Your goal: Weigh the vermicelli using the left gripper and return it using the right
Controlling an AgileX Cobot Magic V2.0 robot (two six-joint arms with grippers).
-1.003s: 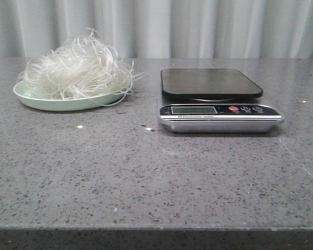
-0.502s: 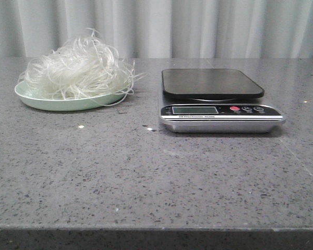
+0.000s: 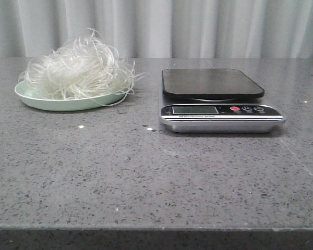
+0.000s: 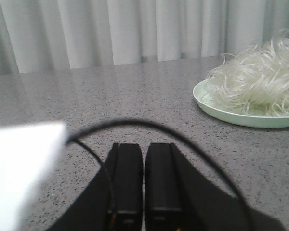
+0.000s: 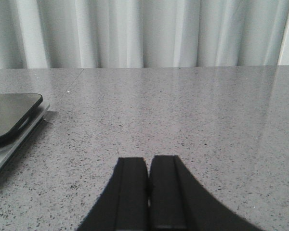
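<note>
**Desk:** Anything moved in the last second?

**Me:** Hardly. In the front view everything sits a hair further right than a second ago, which looks like camera drift to me. The vermicelli (image 3: 78,73) stays heaped on the green plate (image 3: 47,102), and the scale (image 3: 219,101) platform is bare, so this fits either before weighing or after the return.

**Desk:** Grippers?

**Me:** The left gripper (image 4: 143,180) has its fingers pressed together on nothing, low over the table, with the plate ahead and off to one side. The right gripper (image 5: 148,190) is likewise closed and empty, near the scale's edge.
</note>
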